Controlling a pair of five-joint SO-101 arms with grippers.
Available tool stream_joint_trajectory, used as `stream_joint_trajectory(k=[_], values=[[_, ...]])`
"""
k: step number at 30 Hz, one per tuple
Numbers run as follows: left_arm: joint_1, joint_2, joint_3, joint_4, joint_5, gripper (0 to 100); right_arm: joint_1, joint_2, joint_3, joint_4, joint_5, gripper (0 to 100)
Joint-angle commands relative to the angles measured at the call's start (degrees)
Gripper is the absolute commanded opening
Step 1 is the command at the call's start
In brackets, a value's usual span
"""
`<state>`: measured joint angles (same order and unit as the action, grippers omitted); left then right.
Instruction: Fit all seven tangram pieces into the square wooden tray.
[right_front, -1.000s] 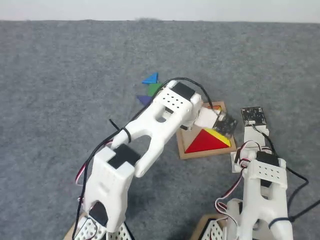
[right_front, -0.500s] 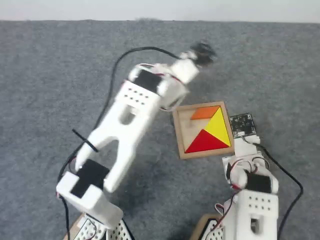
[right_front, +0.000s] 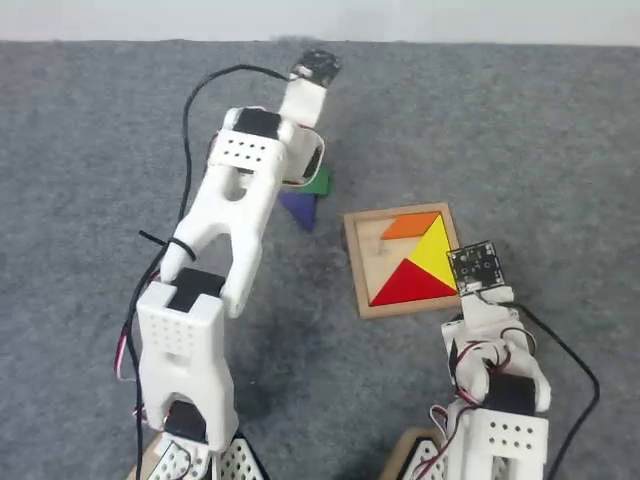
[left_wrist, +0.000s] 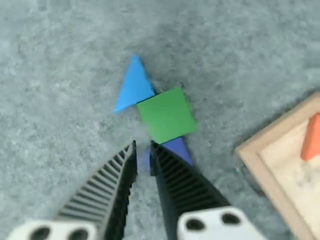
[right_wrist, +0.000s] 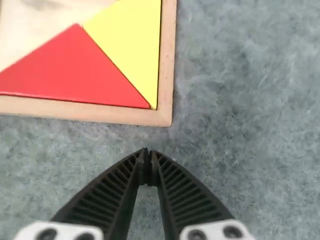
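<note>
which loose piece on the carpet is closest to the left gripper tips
The dark blue piece, right beside the tips of the left gripper and partly hidden by one finger. The green square and light blue triangle lie farther out.

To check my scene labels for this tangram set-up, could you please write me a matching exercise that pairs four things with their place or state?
Things:
1. red triangle
2. green square
3. left gripper
4. right gripper

Places or states:
A. shut, over the carpet just outside the tray
B. on the carpet, touching the light blue triangle
C. in the tray, against the yellow triangle
D. slightly open, at the dark blue piece

Pairs: 1-C, 2-B, 3-D, 4-A.
</note>
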<state>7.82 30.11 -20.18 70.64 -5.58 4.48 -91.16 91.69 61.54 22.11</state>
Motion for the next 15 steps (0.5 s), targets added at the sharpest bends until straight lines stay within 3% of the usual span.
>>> stream_joint_trajectory(k=[1,10,15], values=[[-0.3,-9.4,6.3,-6.5,2.5,4,-0.4,-4.2,1.1,-1.5,1.0,0.9],[0.2,-48.4,52.4,-29.1,6.5,4,0.9,-12.8,4.7,5.5,1.1,0.9],[-0.3,-66.5,73.6,-33.8,6.3,4,1.1,-12.4,4.7,8.7,1.4,0.9]])
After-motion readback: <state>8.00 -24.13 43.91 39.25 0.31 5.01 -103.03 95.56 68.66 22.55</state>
